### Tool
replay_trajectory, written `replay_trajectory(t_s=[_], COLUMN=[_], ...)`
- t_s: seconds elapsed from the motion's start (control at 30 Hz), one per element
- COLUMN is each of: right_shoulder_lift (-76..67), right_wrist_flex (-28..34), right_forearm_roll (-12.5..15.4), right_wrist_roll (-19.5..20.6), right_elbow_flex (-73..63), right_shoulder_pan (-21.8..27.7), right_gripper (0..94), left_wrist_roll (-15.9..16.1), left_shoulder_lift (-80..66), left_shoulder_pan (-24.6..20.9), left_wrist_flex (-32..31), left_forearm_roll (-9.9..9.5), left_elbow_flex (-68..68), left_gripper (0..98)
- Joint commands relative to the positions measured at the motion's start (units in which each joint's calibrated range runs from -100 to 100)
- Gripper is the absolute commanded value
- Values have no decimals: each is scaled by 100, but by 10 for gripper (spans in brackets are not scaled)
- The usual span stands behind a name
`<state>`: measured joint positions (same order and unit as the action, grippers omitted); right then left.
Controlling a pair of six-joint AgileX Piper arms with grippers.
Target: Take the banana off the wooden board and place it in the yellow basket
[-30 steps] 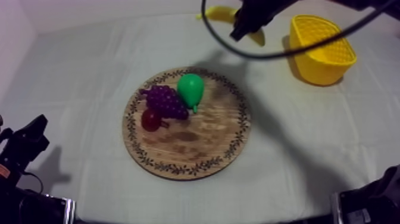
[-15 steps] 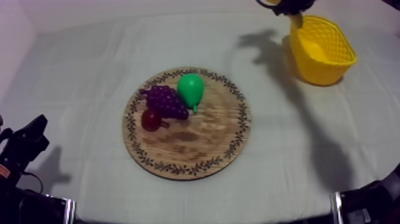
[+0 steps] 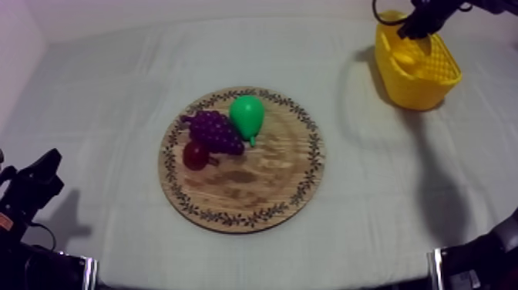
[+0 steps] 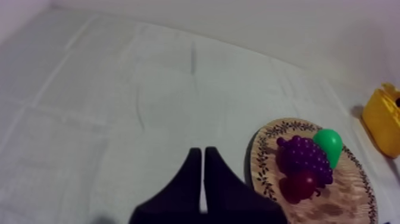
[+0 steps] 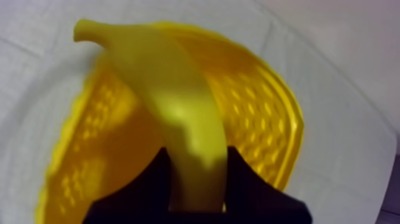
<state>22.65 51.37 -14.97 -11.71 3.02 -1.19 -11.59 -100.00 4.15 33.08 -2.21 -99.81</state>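
Observation:
My right gripper [image 5: 196, 161] is shut on the yellow banana [image 5: 172, 107], which hangs over the open mouth of the yellow basket [image 5: 262, 113]. From above, the right gripper [image 3: 420, 21] hovers over the far rim of the basket [image 3: 420, 81] at the back right. The round wooden board [image 3: 254, 189] lies mid-table with a bunch of grapes [image 3: 214, 131], a green pear [image 3: 247, 116] and a small red fruit [image 3: 195, 156] on it. My left gripper [image 3: 37, 183] rests at the near left, its fingers [image 4: 203, 173] together as a narrow wedge.
Seen from the left wrist, the board [image 4: 351, 199] with its fruit lies to the right of the gripper, and the basket [image 4: 381, 122] stands beyond it. Bare cloth stretches between the board and the basket.
My right arm has carried the banana rightward from beside the basket to over its mouth. The left arm and the board's fruit have stayed put.

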Motion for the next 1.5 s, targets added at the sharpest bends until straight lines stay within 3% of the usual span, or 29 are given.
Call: replay_trajectory(t_s=[0.0,0.2,0.47,0.8,1.13,1.47], right_shoulder_lift=[0,22,128,95,-183,-432], right_wrist_flex=[5,11,-87,-289,-805,-1122], right_forearm_roll=[25,113,-33,-271,-654,-995], right_wrist_roll=[-118,-346,-320,200,655,1212], right_elbow_flex=[122,228,535,845,1531,1872], right_shoulder_pan=[112,289,284,283,263,257], right_gripper=[106,106,117,252,289,260], left_wrist_roll=[-1,-1,-1,-1,-2,-3], left_shoulder_lift=[0,0,0,0,0,0], left_shoulder_pan=[1,1,1,1,1,1], left_wrist_flex=[-2,-2,-2,-2,-2,-2], left_forearm_roll=[-1,-1,-1,-1,-1,-1], left_elbow_flex=[3,3,3,3,3,3], left_gripper=[1,1,1,1,1,1])
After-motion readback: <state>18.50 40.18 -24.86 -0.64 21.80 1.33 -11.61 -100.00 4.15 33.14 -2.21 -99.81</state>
